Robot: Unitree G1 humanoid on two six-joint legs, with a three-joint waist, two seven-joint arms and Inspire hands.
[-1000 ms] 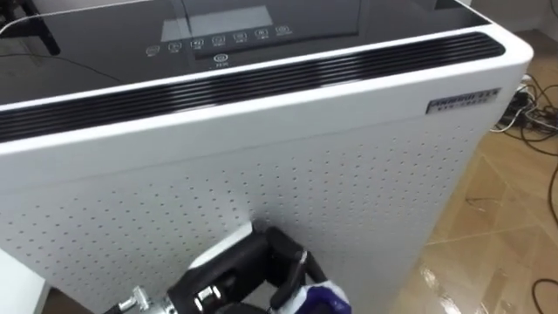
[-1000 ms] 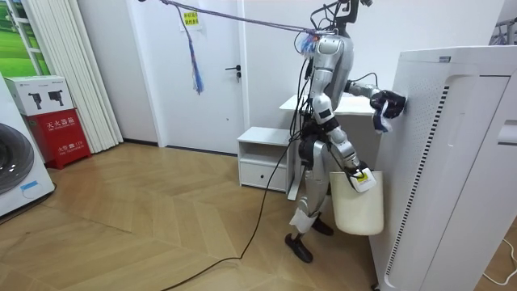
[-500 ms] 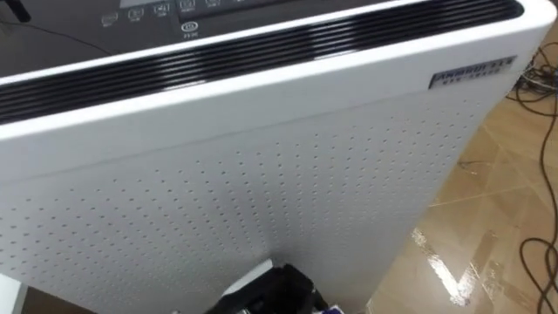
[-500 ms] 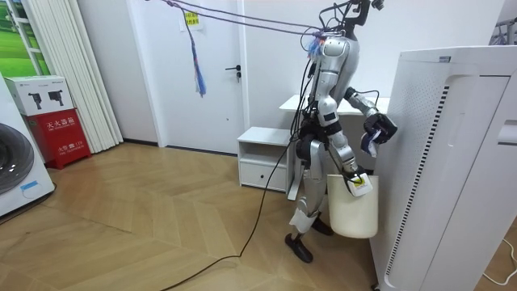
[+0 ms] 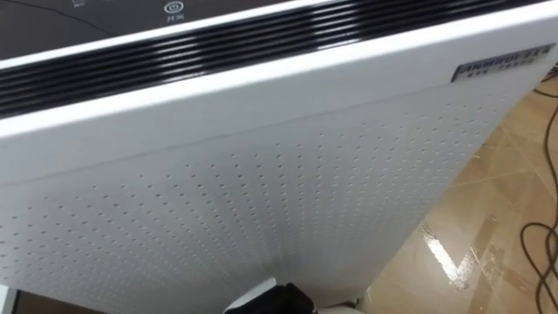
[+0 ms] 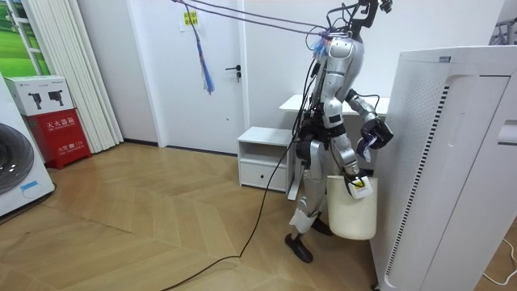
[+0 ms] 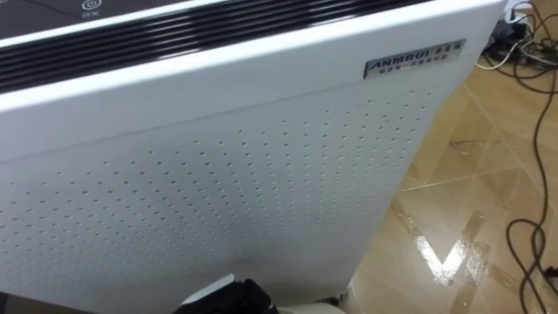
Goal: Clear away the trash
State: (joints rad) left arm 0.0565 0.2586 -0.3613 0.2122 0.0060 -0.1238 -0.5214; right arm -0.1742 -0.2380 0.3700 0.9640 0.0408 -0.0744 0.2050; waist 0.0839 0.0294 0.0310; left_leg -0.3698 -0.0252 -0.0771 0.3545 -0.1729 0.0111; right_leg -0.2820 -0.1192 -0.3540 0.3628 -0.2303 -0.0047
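Observation:
In the room view I stand close against the side of a tall white air purifier (image 6: 452, 162). My left hand (image 6: 376, 133) is at waist height next to the purifier's panel, fingers curled round a small blue-purple piece of garbage (image 6: 366, 147). My right hand (image 6: 354, 175) hangs by my hip and grips the rim of a white waste bin (image 6: 351, 214) that dangles beside my legs. In the left eye view the purifier's perforated front (image 5: 261, 174) looms close, and the dark back of my left hand (image 5: 272, 301) peeks in at the bottom edge.
A white desk (image 6: 295, 103) and a low white drawer cabinet (image 6: 262, 158) stand behind me. A washing machine (image 6: 16, 162) and a red box (image 6: 58, 133) sit at the room view's left. Loose cables (image 5: 540, 253) lie on the wooden floor to the purifier's right.
My left hand has come down from the purifier's side, with the blue garbage, to waist height over the bin. The eye view has shifted lower and closer onto the purifier's front.

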